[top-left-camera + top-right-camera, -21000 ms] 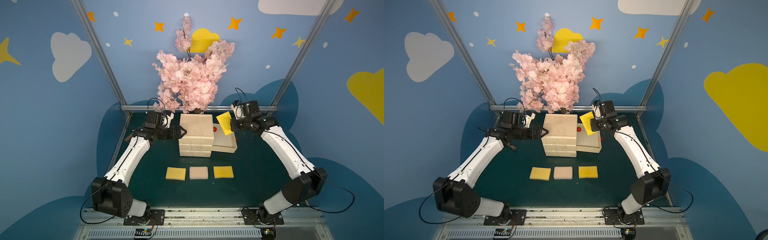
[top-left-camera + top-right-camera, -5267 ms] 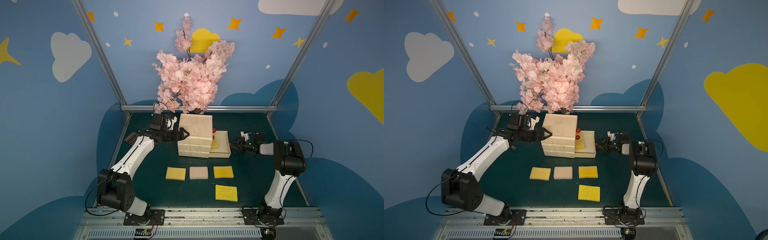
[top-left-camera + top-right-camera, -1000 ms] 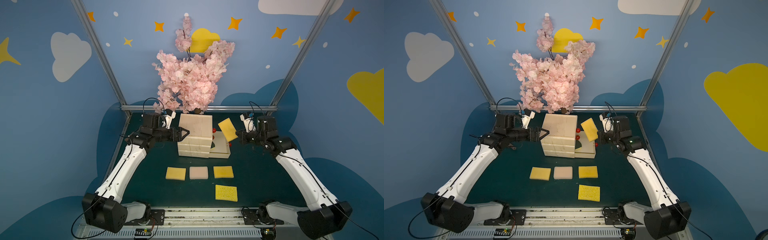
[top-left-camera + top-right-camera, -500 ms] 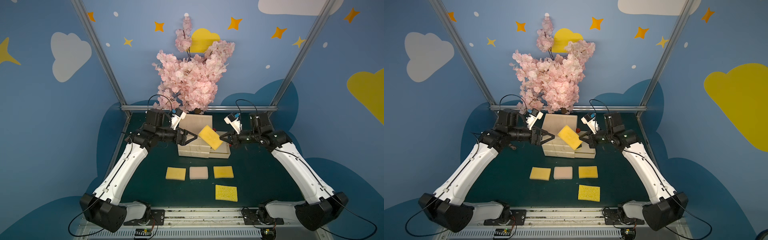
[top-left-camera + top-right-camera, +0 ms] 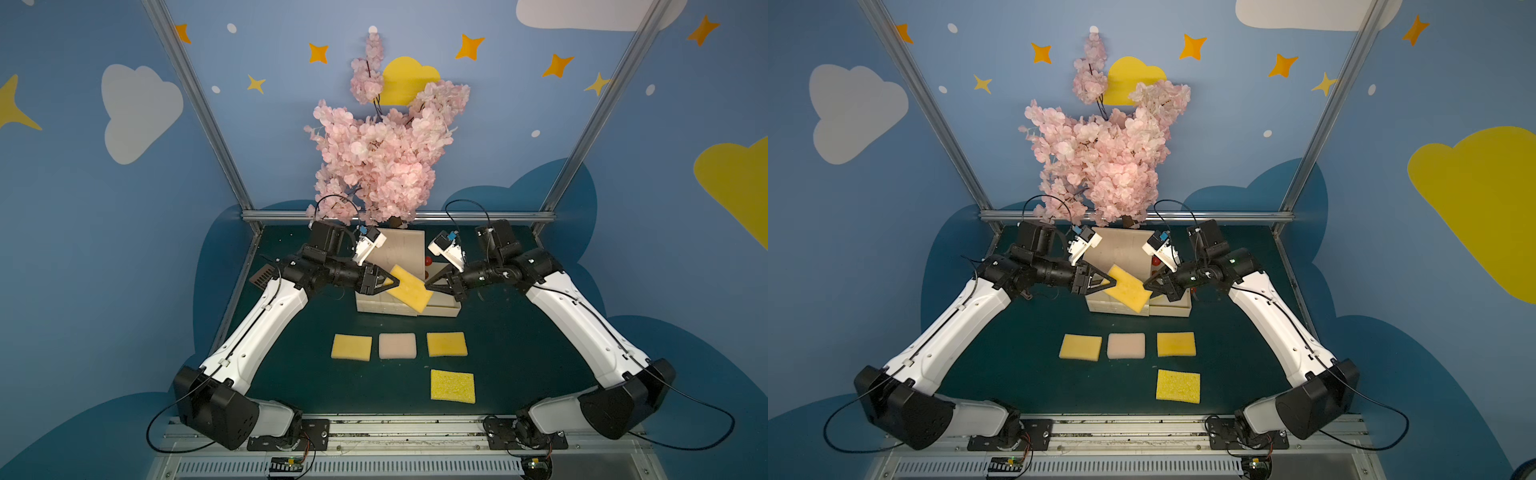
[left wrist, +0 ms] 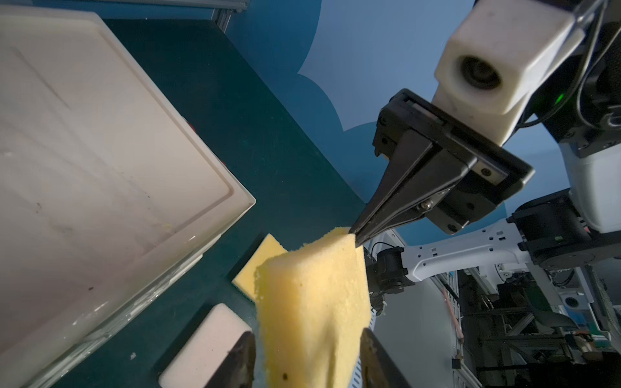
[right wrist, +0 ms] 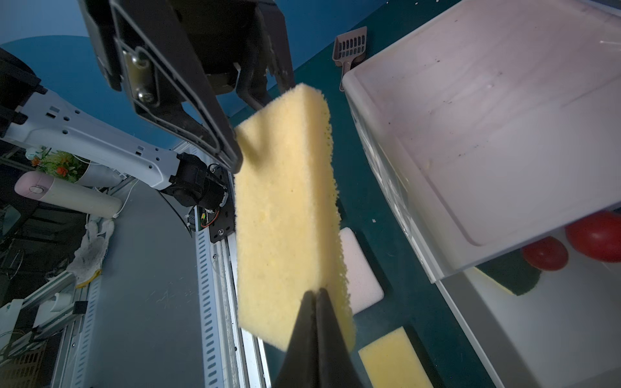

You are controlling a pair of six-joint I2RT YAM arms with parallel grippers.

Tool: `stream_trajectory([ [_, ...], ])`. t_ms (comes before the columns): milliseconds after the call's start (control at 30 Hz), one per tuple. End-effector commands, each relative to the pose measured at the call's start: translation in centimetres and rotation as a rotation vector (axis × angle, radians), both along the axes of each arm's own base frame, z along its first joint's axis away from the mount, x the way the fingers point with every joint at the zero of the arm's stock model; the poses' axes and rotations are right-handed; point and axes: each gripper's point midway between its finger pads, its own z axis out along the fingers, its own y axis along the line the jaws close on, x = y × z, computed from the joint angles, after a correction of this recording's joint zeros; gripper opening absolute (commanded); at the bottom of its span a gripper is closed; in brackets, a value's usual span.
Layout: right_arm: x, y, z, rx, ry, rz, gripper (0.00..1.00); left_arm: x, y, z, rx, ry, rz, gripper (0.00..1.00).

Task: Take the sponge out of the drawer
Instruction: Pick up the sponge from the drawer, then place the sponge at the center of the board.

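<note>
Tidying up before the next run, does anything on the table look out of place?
A bright yellow sponge lies alone in front of the row of three sponges, breaking the line. A pale yellow sponge also hangs tilted in the air, one corner pinched by the right gripper, its other end between the fingers of the left gripper.

Yellow sponge (image 5: 409,288) tilted in midair, near open white drawer (image 5: 446,309)
</note>
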Motion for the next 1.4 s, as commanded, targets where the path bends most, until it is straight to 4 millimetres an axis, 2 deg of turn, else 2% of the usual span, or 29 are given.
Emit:
stream_trajectory([
  [0, -0.2, 0.3, 0.4, 0.004, -0.01, 0.016, 0.0, -0.4, -0.3, 0.0, -0.008, 0.001, -0.023, 0.19],
  [33, 0.0, 0.4, 0.5, 0.007, -0.015, 0.011, 0.0, -0.2, -0.1, -0.1, 0.002, 0.0, -0.006, 0.05],
  [167, 1.8, 0.1, 0.7, 0.0, -0.069, -0.079, 0.0, 0.3, 0.1, -0.7, 0.024, 0.02, 0.033, 0.02],
  [200, 2.6, -0.1, 0.8, -0.007, -0.086, -0.128, 0.13, 0.5, 0.2, -0.8, 0.024, 0.032, 0.049, 0.02],
  [267, 4.5, -1.0, 1.3, -0.018, -0.128, -0.249, 0.29, 0.9, 0.6, -0.9, 0.028, 0.053, 0.108, 0.02],
  [300, 5.4, -1.6, 1.7, -0.016, -0.15, -0.316, 0.43, 1.0, 0.7, -0.9, 0.02, 0.058, 0.136, 0.02],
  [367, 7.4, -3.3, 2.4, -0.001, -0.195, -0.479, 0.46, 0.8, 1.1, -0.7, -0.007, 0.072, 0.185, 0.02],
  [500, 9.8, -7.0, 3.3, 0.069, -0.226, -0.722, 0.79, -0.7, 1.9, -1.1, -0.065, 0.137, 0.258, 0.02],
  [567, 10.2, -8.5, 3.3, 0.109, -0.207, -0.792, 0.82, -2.0, 2.0, -2.1, -0.106, 0.196, 0.279, 0.02],
  [667, 10.5, -10.4, 2.7, 0.136, -0.178, -0.874, 0.82, -4.3, 2.7, -5.0, -0.097, 0.279, 0.338, 0.02],
  [800, 10.6, -11.9, 1.4, 0.137, -0.134, -0.934, 0.83, -7.1, 3.3, -7.6, -0.082, 0.33, 0.417, 0.02],
  [1033, 10.1, -12.3, -1.2, 0.139, -0.026, -0.971, 0.83, -10.9, 2.9, -12.2, -0.018, 0.412, 0.47, 0.02],
  [1133, 9.5, -12.6, -1.9, 0.135, 0.001, -0.985, 0.83, -12.1, 2.7, -15.3, 0.034, 0.478, 0.493, 0.02],
  [1200, 9.0, -12.8, -2.4, 0.142, 0.013, -0.996, 0.83, -12.5, 2.8, -17.8, 0.057, 0.526, 0.538, 0.02],
  [1367, 7.9, -13.2, -3.1, 0.142, 0.026, -1.001, 0.83, -13.2, 1.9, -21.6, 0.07, 0.566, 0.588, 0.02],
])
